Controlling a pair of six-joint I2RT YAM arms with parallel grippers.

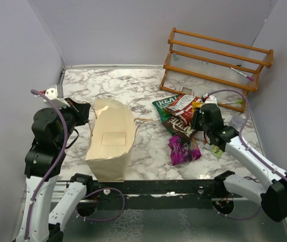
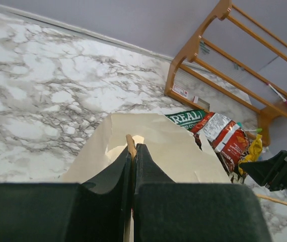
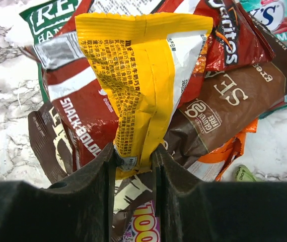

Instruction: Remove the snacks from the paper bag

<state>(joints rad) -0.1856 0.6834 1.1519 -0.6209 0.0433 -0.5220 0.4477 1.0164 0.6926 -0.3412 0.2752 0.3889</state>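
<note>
Your right fingers (image 3: 90, 186) pinch the yellow packet (image 3: 143, 75) over the snack pile (image 1: 183, 130), right bench (image 1: 133, 83) edge | your left fingers (image 2: 111, 176) clamp the paper bag (image 1: 111, 143) handle, left bench edge.

The left arm (image 1: 45, 151), sitting at 8 o'clock in the overhead view, and the right arm (image 1: 254, 157), at 4 o'clock, are showing glossy white link shells alternating with bulky, rounded black joint housings. A thin purple cable (image 1: 63, 132) is looping along each arm. The left end effector (image 2: 132, 151) and right end effector (image 3: 133, 154) are showing matte black, wedge-shaped fingers narrowing toward their tips.
</note>
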